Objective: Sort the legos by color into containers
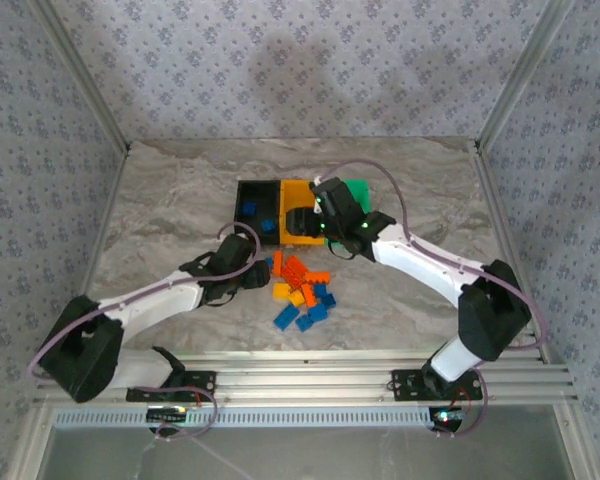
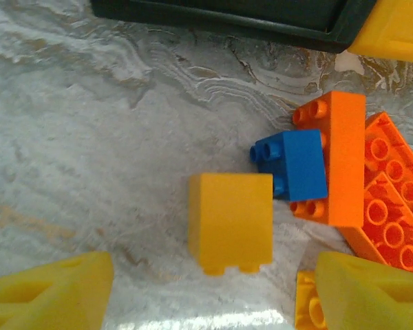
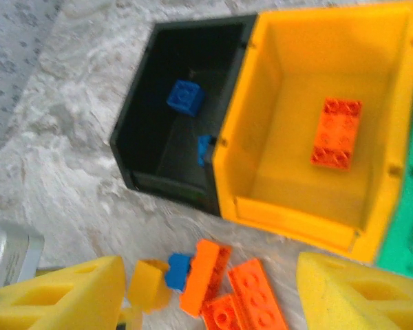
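Note:
Three joined bins sit mid-table: black, yellow-orange and green. Loose legos lie in a pile in front of them. My left gripper hovers open at the pile's left edge. A yellow brick lies just ahead of its fingers, with a blue brick and a long orange brick to the right. My right gripper hangs open and empty over the yellow-orange bin's front. That bin holds a red-orange brick. The black bin holds blue bricks.
Red-orange plates lie at the right of the pile, near the left gripper's right finger. The black bin's front wall is just beyond the bricks. Bare marble table spreads to the left, bounded by patterned walls.

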